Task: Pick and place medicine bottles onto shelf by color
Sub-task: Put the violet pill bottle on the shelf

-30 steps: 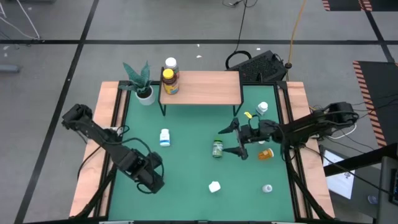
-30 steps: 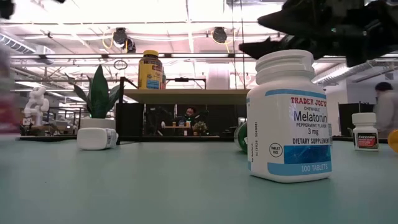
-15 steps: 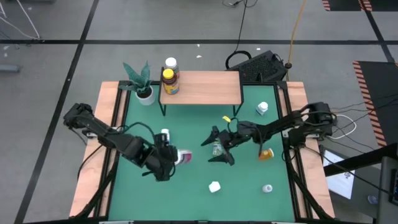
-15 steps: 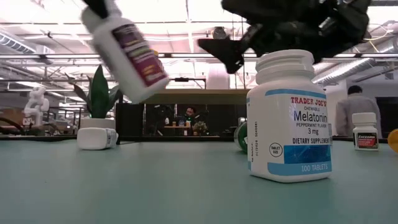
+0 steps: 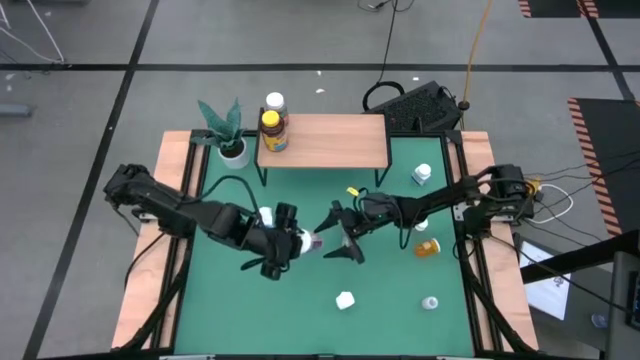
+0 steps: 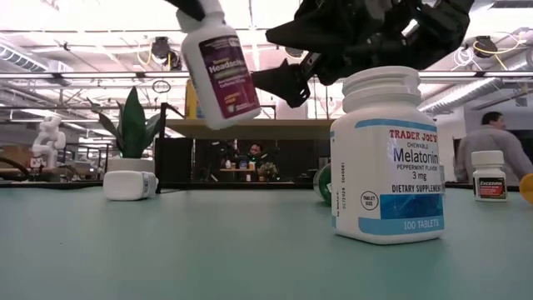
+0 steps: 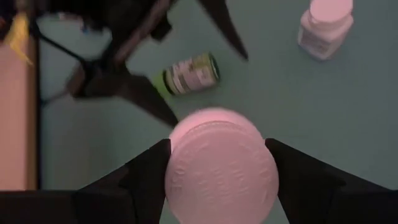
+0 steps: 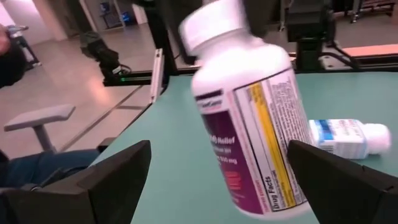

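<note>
from the overhead camera i see the left gripper at mid-table, fingers clamped on a white headache-relief bottle that is lifted clear of the green table and tilted. the right gripper faces it from the other side, its fingers spread wide apart and not touching the bottle; in the right wrist view the bottle sits between those open fingers. the shelf stands at the far edge with an amber yellow-capped bottle upright at its left end and a white-capped bottle just behind it. a green bottle lies on its side on the table beneath the grippers. a white bottle lies near the left arm, the melatonin bottle stands toward the near edge, an orange bottle lies to the right, a small white one stands near the shelf's right leg, and another sits near the front right. the potted plant is just beside the shelf's left end.
</note>
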